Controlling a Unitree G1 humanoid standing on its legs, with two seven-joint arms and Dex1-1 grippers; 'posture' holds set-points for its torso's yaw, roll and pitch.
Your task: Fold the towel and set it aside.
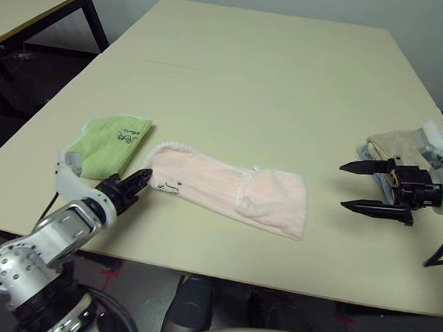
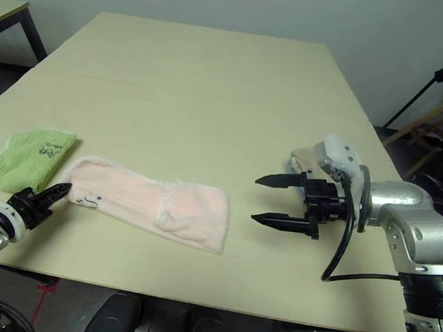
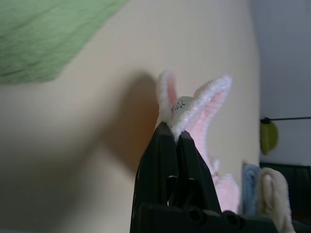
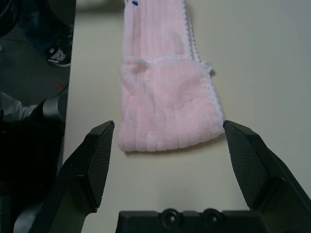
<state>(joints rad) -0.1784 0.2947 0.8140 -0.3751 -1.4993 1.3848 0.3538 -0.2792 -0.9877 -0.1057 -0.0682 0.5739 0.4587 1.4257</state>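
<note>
The left gripper sits low at the near left of the table, its two black fingers pinched tight on the left end of the towel; the wrist view shows the white-edged pink hem squeezed between the fingertips and lifted a little off the tabletop. The towel itself lies as a long pink strip across the near middle of the table, running left to right, its right end doubled over into a thicker pad, with dark lettering close to the clamped corner. Its near long edge lies well in from the table's near edge, leaving a broad band of bare wood there.

The right gripper hangs off to the right, pointing toward the towel's folded end with its fingers spread wide and nothing between them; bare tabletop separates them from the cloth.

Just behind the left gripper a lime-green cloth lies near the left edge, just beside the towel's left end. Behind the right gripper sits a beige towel, close to the right edge. Beyond these the whole far half of the table is open wood.
</note>
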